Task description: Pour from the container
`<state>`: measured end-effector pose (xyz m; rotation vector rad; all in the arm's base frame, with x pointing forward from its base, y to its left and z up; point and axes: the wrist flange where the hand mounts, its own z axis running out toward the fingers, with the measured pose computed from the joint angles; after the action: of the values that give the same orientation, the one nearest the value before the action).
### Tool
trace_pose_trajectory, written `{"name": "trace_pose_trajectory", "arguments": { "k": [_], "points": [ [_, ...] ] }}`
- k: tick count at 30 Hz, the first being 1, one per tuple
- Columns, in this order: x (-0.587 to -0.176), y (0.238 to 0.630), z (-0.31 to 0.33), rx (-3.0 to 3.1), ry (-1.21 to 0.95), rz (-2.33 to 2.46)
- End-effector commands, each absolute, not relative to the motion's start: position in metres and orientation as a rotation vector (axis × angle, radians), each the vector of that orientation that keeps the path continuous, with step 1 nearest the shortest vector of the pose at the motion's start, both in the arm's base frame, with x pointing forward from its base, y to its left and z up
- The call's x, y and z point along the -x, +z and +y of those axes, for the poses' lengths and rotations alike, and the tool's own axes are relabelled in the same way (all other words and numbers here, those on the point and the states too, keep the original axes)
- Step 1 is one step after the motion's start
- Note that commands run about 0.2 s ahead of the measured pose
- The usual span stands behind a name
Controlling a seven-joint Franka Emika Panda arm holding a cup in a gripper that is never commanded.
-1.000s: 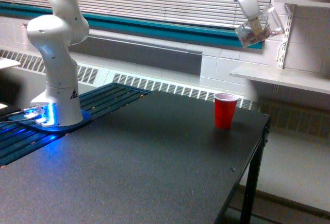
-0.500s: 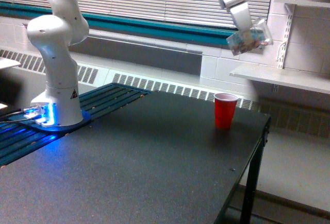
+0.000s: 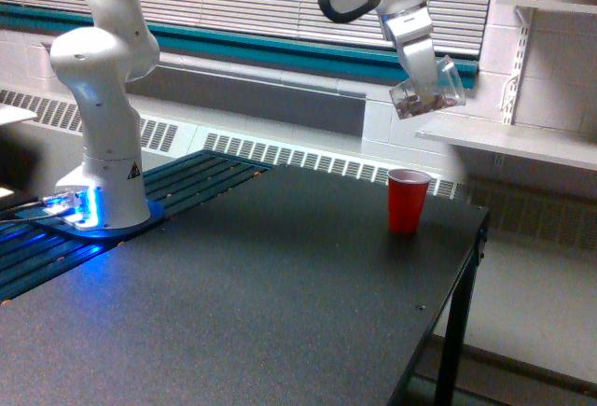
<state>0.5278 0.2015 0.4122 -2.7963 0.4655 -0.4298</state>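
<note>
The jaws (image 3: 422,72) grip the clear cup (image 3: 431,94), tipped nearly sideways, mouth toward the exterior view's right, above the upright red cup (image 3: 408,201) on the desk (image 3: 261,303).

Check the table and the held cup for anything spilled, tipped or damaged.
Nothing stands out. The red cup stands upright on the black table, with no bits visible around it. The clear cup, held high in the gripper, is tilted as for pouring, its brownish bits inside.
</note>
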Motion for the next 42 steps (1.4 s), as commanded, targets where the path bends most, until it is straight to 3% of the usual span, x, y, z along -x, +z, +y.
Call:
{"name": "trace_pose_trajectory", "arguments": {
  "k": [1,15,42],
  "points": [
    [-0.518,0.398,0.218,2.817,-0.393,0.320],
    [-0.489,0.359,0.236,2.831,-0.213,0.232],
    [-0.465,0.328,0.235,2.893,0.078,0.121]
  ]
}}
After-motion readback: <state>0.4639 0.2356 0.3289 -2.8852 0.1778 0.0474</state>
